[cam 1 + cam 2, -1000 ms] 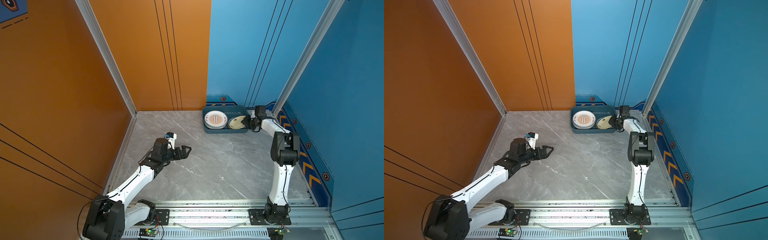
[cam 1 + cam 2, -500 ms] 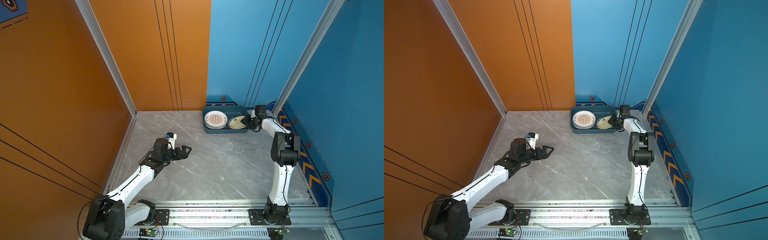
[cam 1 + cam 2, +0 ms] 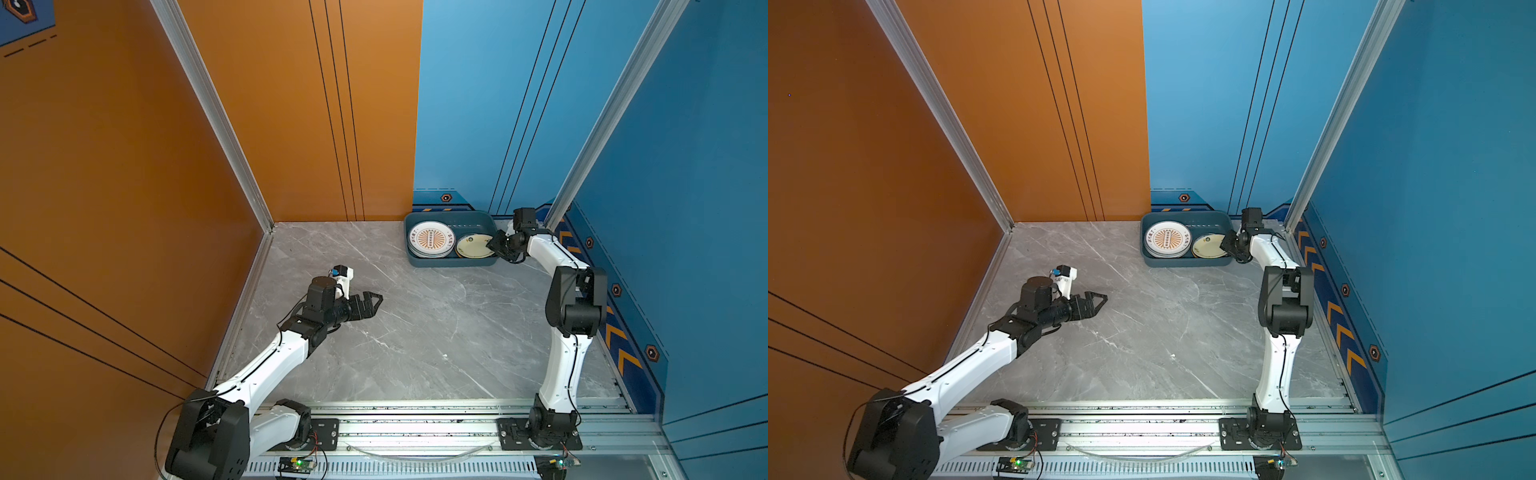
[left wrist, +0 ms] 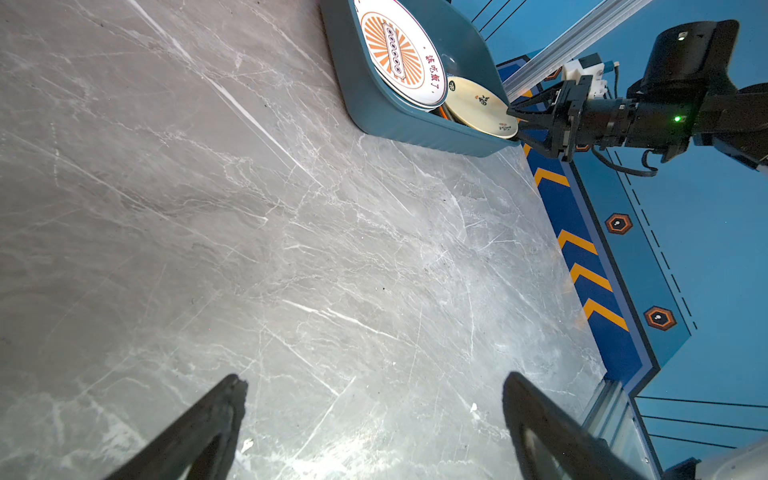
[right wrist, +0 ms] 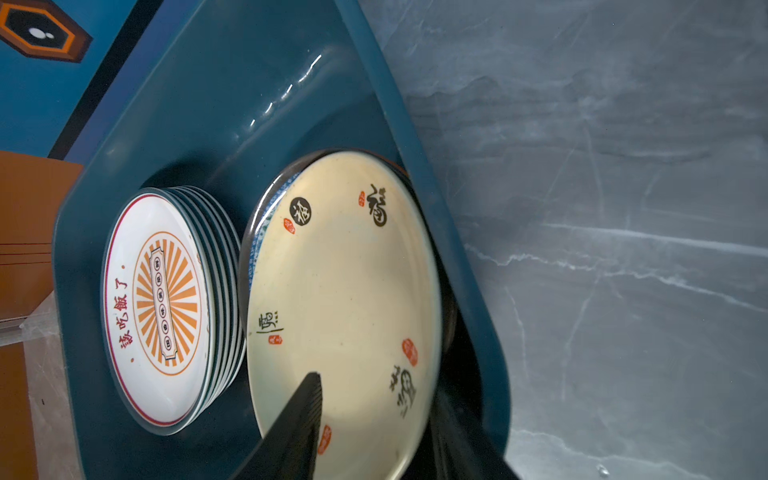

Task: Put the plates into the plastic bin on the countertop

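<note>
Risk is starting low on the left: my left fingers [image 4: 216, 415] are hanging spread wide over the bare counter [image 3: 415, 332], holding nothing and well apart from everything, so I am expecting no trouble there. Moving right, the bin [image 3: 451, 262] is sitting near the back wall, and the sunburst stack [image 3: 431, 240] is filling its left half. Beside it the cream plate [image 3: 473, 247] is lying tilted on other plates, its raised edge reaching up to the bin's right rim. My right fingers [image 5: 299, 415] are straddling that edge, one above and one below. I cannot tell whether they are pinching it or standing clear of it.

If they are gripping while I am pulling back, I am risking dragging the plate over the rim or shoving the bin. If I am letting go with it tilted, it may be sliding and clattering down.

The plates are looking glazed, hard and slick, round with shallow rims. The bin is showing smooth, glossy plastic with sloping walls and rounded corners. The counter is looking like a polished, veined, stone-patterned slab.
</note>
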You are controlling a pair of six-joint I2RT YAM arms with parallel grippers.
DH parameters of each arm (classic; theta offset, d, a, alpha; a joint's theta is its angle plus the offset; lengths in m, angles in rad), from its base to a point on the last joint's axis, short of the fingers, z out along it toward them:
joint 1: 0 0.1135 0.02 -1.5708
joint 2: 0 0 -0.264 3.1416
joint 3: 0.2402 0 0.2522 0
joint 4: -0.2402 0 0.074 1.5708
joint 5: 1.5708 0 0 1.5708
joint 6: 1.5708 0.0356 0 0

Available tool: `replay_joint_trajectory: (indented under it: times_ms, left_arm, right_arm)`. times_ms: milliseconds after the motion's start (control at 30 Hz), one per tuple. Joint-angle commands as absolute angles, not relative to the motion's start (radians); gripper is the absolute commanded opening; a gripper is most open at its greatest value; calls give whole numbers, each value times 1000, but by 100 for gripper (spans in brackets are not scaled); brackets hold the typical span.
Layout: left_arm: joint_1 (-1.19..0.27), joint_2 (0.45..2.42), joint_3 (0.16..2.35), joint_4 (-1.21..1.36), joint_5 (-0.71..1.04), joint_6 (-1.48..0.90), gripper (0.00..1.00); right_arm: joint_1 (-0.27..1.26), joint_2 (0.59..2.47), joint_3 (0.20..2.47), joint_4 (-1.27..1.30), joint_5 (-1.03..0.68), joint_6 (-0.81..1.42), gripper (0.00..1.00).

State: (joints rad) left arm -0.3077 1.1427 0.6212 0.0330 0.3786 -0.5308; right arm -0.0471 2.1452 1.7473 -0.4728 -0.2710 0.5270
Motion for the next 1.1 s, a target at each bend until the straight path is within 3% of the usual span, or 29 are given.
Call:
replay_joint_trajectory:
  times_ms: [0,467,600,733,900,1067]
  left_arm:
    - [-303,1113,597,23,391,-523,98]
    - [-290,1079,589,7,320,-507,98]
    - [-281,1046,602,-49,144,-472,98]
    - [-264,1025,617,-92,-87,-430,98]
    - [-252,1025,570,15,-225,-312,98]
    - [-250,1036,440,289,-368,-158,98]
  right_arm:
    - [-60,2080,1721,-552,-214,497,46]
    - [-85,1807,1496,-504,-117,443,47]
    - [-83,1655,1298,-359,-109,420,51]
    - [-43,1534,1159,-346,125,376,63]
    - [8,1462,1016,-322,309,317,67]
    - [38,1346,684,138,395,173,68]
